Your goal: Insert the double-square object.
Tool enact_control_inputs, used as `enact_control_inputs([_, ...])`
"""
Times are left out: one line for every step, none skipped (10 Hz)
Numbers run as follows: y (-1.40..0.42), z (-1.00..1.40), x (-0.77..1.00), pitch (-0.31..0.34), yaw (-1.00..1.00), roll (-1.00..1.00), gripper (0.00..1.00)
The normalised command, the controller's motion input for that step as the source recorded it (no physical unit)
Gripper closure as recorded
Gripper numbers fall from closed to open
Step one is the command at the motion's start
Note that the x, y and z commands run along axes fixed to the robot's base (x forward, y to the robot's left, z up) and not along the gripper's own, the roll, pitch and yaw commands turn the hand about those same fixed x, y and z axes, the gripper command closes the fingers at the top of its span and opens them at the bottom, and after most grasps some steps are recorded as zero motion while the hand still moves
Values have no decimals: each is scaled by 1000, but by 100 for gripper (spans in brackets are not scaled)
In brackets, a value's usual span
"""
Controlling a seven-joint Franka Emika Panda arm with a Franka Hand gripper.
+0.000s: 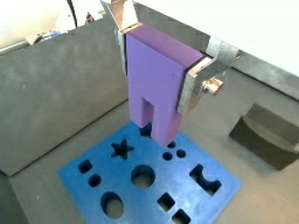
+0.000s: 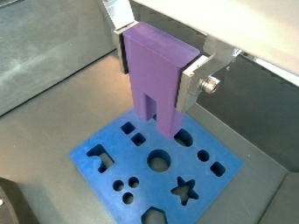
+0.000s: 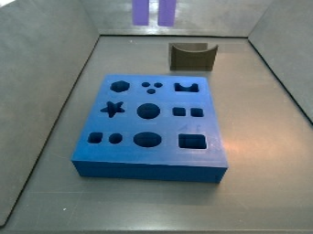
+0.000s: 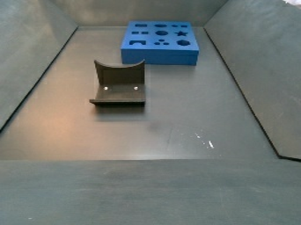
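Note:
My gripper [image 1: 158, 70] is shut on the double-square object [image 1: 152, 105], a tall light-purple block held upright, its two square prongs pointing down. The silver fingers [image 1: 194, 86] clamp its upper sides in both wrist views, and the gripper [image 2: 156, 70] and object [image 2: 152, 92] show there too. The prongs hang above the blue board [image 1: 216, 188], not touching it. In a side view only the prong tips [image 3: 153, 11] show, high over the board's [image 3: 153, 169] far edge. Two small square holes [image 3: 188, 111] sit on the board's right side.
The dark olive curved block [image 3: 192, 57] stands on the floor beyond the board; it also shows in a wrist view [image 1: 267, 133] and a side view [image 4: 119, 83]. The blue board [image 4: 159, 57] lies well away from the far wall. Grey walls enclose the floor.

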Motion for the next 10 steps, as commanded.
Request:
enact_control_inputs([-109,-829,1000,-90,0,-37,100])
enact_control_inputs([-109,-829,1000,-90,0,-39,100])
enact_control_inputs([-109,-834,1000,-84,0,-36,100])
enact_control_inputs([-117,-840,1000,-54,-9,0,100])
enact_control_inputs([-120,-674,1000,4,0,186,100])
enact_control_inputs([-203,-297,766,234,0,394,100])
enact_control_inputs([-100,-320,340,196,-360,394,100])
enact_control_inputs([-200,-480,497,143,-323,297,100])
enact_control_inputs([-157,-423,557,154,-237,160,100])
enact_control_inputs([0,-171,137,51,-31,76,100])
